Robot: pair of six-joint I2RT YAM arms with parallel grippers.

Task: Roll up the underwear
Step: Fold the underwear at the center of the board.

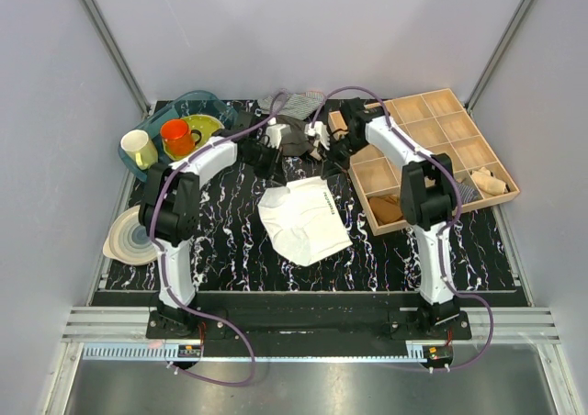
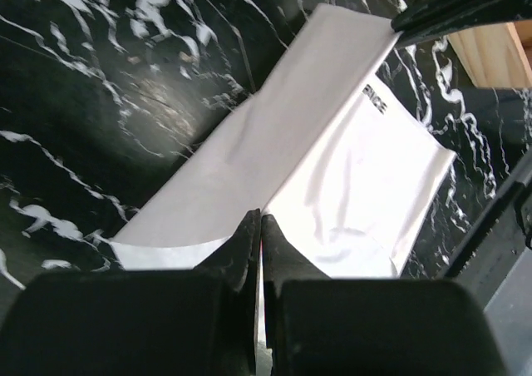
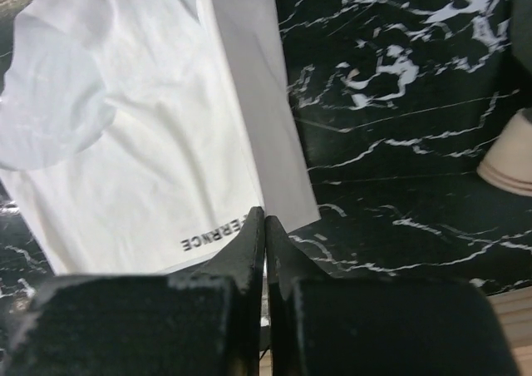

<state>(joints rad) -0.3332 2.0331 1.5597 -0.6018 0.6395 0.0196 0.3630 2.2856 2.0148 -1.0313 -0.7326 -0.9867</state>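
Left hand [image 2: 260, 216], right hand [image 3: 265, 213]: closed on underwear [image 1: 303, 222] edge

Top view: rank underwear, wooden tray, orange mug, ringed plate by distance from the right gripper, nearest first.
From the right gripper:
1. underwear, pinched by it, centre
2. wooden tray, right side
3. orange mug, back left
4. ringed plate, left edge, front

white underwear [image 1: 303, 220], flat, unrolled, blk lettering
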